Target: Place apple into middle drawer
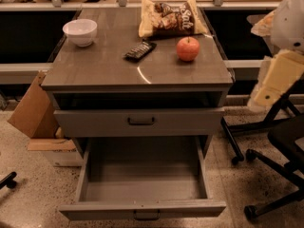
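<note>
The red apple [188, 48] sits on the grey cabinet top [118, 70], near the middle of its right side, next to a snack bag. The middle drawer [142, 189] is pulled wide open below; its plain grey inside holds nothing, and its small dark handle is on the front. My gripper [278, 82] is the pale yellowish part of the arm at the right edge. It hangs beside the cabinet, to the right of the apple and lower, apart from it.
A white bowl [80, 31], a dark remote-like object [140, 50] and a snack bag [171, 18] lie on the top. The upper drawer front [141, 121] is slightly out. A cardboard box [31, 108] stands at the left, and office chair legs [270, 175] at the right.
</note>
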### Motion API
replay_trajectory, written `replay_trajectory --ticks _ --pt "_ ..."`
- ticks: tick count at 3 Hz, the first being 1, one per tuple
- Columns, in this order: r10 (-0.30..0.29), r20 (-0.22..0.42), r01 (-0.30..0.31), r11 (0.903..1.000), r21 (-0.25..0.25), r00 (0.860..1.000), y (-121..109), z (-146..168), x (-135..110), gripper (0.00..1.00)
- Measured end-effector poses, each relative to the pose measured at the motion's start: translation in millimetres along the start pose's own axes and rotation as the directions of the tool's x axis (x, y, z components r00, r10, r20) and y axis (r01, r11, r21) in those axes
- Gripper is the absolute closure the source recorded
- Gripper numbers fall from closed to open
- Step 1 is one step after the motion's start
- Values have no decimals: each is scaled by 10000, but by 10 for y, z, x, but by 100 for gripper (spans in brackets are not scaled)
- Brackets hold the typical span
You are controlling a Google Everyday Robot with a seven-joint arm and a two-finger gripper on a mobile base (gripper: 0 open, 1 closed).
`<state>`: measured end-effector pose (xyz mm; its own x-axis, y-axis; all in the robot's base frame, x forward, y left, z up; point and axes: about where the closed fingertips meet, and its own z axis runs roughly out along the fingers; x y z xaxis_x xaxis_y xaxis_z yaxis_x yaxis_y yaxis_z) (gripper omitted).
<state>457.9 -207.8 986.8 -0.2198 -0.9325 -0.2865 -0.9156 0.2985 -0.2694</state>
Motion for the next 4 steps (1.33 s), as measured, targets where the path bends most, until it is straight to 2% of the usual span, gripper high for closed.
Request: replay_trajectory --ticks 1,2,3,4 --pt "808 962 -763 9958 -500 9921 -306 310 -125 0" --pt "766 1035 -714 9960 -530 9917 -307 338 -146 0" --pt "464 1464 -417 9985 -351 9881 -465 541 -277 0" --pt "449 2274 -374 9986 -368 9728 -750 922 -428 0"
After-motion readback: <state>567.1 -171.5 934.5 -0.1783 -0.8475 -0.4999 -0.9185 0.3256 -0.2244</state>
